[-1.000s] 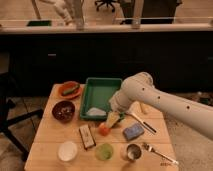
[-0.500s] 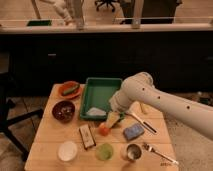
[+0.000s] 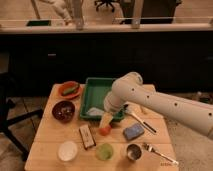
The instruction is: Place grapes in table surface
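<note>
The grapes (image 3: 64,111) show as a dark reddish-purple clump inside the dark red bowl (image 3: 56,106) at the left of the table surface (image 3: 50,137), a light tan plank top. My gripper (image 3: 106,122) hangs from the white arm (image 3: 150,102) that reaches in from the right. It sits at the front edge of the green tray (image 3: 97,87), just above the orange round fruit (image 3: 104,131). It is well to the right of the grapes and apart from them.
An orange bowl (image 3: 69,89) stands at the back left. Along the front are a white bowl (image 3: 68,150), a pale bar with dark edges (image 3: 87,136), a green round item (image 3: 104,151), a metal cup (image 3: 133,151) and a fork (image 3: 157,153). A blue sponge (image 3: 133,132) and a utensil (image 3: 143,122) lie at the right.
</note>
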Robot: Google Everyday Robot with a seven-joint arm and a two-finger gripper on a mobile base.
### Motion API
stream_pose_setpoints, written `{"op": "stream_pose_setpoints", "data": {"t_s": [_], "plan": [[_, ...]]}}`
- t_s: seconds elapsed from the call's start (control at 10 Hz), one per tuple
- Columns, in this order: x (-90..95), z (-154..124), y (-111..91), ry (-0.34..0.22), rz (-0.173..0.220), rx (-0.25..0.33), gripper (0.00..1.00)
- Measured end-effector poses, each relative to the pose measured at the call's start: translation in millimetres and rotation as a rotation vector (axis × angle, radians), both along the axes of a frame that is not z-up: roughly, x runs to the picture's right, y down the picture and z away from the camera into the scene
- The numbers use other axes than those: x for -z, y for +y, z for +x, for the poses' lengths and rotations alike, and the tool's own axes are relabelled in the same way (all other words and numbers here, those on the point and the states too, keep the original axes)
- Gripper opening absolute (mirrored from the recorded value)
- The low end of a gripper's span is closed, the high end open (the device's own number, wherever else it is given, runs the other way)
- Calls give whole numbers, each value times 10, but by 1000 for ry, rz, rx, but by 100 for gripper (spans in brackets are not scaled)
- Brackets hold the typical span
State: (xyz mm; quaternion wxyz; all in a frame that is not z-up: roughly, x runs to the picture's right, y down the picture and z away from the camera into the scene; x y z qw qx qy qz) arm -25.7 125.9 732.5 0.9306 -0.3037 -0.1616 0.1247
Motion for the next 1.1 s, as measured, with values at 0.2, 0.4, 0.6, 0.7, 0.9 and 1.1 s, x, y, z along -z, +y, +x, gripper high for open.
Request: {"op": "stream_pose_setpoints", "data": {"t_s": [0.2, 0.4, 0.6, 0.7, 0.9, 1.1], "plan": [[-76, -349, 26, -14, 4, 10, 80], [-153, -611, 61, -37, 3, 19, 80], [-237, -864, 87, -69, -3, 31, 80], [-257, -932, 92, -78, -6, 33, 80], [-330, -1074, 97, -101, -12, 45, 80], [-385, -1214, 72, -121, -14, 51, 64]]}}
